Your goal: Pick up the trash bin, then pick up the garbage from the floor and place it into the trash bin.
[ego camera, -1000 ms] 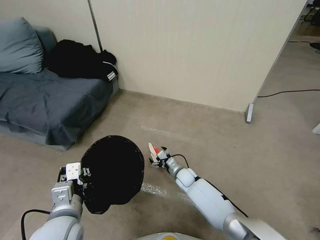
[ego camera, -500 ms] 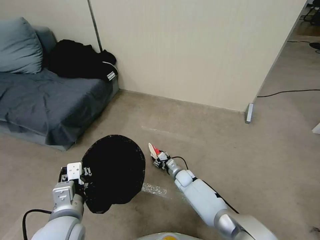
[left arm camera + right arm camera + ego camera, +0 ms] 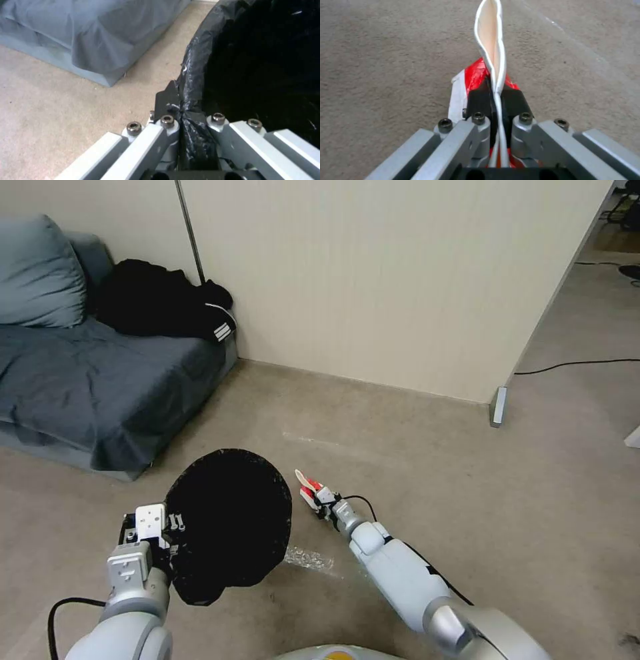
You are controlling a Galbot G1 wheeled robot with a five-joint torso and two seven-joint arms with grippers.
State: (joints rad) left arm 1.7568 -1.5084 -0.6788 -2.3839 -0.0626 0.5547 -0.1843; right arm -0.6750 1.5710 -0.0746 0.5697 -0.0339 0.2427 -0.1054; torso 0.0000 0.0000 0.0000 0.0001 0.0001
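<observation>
Red-and-white packet [image 3: 488,50] pinched in right hand [image 3: 495,96]; left hand [image 3: 181,112] clamps trash bin [image 3: 196,62].

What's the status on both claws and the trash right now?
Left claw shut on trash bin rim, bin held up. Right claw shut on red-and-white packet, beside the bin. Nothing between them.

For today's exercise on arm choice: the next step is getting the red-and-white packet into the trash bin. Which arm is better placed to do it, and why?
The right. Its tool is already shut on the red-and-white packet, just beside the trash bin. The left tool is clamped on the bin's bag-lined rim, holding it.
</observation>
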